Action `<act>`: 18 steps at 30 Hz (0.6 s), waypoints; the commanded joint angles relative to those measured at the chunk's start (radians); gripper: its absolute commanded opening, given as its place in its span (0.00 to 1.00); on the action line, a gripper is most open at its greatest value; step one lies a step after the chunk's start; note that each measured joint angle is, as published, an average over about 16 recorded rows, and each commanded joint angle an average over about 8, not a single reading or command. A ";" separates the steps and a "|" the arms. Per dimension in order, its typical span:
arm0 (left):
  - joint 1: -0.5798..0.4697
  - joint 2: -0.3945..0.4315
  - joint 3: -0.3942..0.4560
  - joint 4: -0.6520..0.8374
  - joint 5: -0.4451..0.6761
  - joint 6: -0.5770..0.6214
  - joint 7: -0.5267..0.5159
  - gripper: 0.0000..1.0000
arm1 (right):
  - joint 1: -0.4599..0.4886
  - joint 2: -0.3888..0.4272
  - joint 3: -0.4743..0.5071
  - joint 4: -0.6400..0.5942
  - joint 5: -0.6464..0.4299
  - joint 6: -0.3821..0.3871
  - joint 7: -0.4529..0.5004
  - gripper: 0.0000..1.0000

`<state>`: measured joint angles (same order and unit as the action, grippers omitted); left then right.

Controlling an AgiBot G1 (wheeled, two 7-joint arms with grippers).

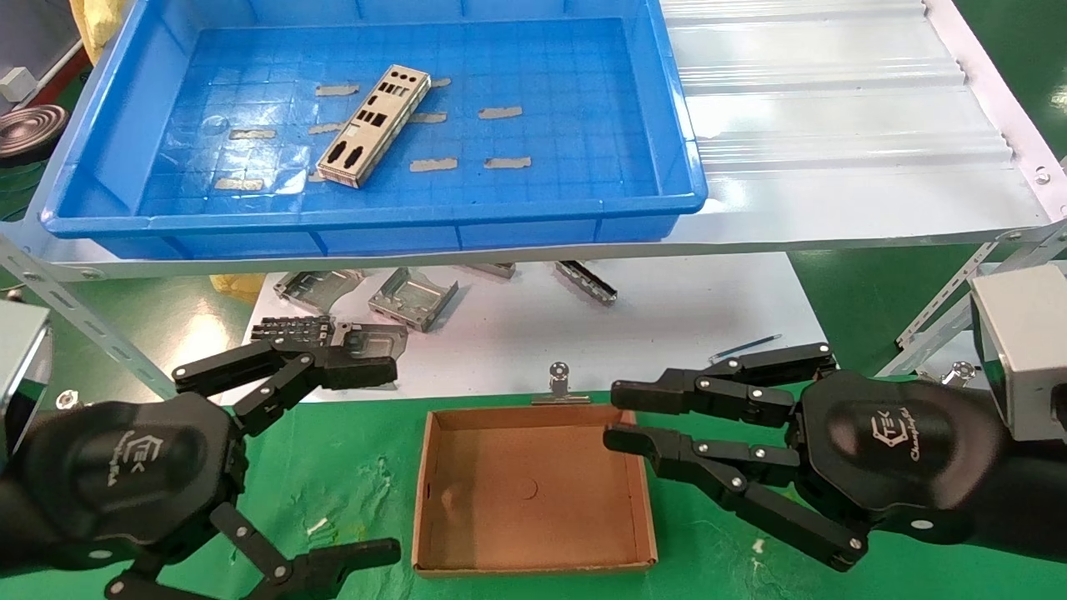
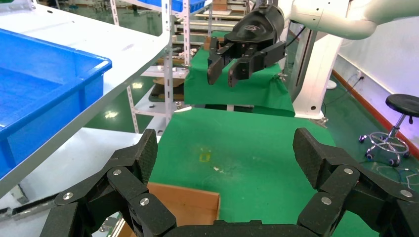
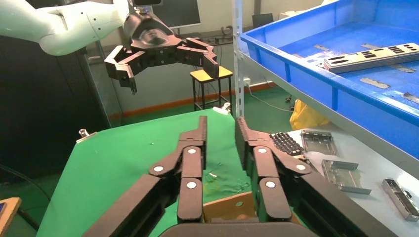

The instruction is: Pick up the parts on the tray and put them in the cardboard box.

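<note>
Green cloth covers the bench (image 1: 358, 467), and a white shelf (image 1: 834, 125) sits raised behind it, at the twelve o'clock side of the head view. On that shelf, toward eleven o'clock, rests the tray (image 1: 658, 108), its blue floor dotted with grey tape strips (image 1: 500, 112). One part (image 1: 375, 125) lies flat inside the tray, left of the middle, its long axis running from about one o'clock to seven o'clock. Below the shelf, on a white sheet (image 1: 667, 325), lie several grey folded brackets (image 1: 414, 297). The cardboard box (image 1: 533, 487) sits on the green cloth at six o'clock, open and with nothing in it, a metal binder clip (image 1: 560, 387) just beyond its far wall.

At eight o'clock the left pincer (image 1: 379, 454) hovers beside the box's left wall, its fingers spread wide and holding nothing. At four o'clock the right pincer (image 1: 621, 412) reaches over the box's far right corner, its fingers (image 3: 190, 163) drawn close with a narrow gap between them, gripping nothing. Both pincers are well apart from the part in the tray
</note>
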<state>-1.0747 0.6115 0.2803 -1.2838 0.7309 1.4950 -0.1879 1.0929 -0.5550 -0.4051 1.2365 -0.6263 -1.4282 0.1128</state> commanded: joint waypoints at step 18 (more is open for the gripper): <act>-0.262 0.063 0.046 0.126 0.123 -0.034 -0.070 1.00 | 0.000 0.000 0.000 0.000 0.000 0.000 0.000 0.00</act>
<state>-1.3450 0.6894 0.3339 -1.1285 0.8681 1.4610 -0.2472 1.0929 -0.5550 -0.4051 1.2365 -0.6263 -1.4282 0.1128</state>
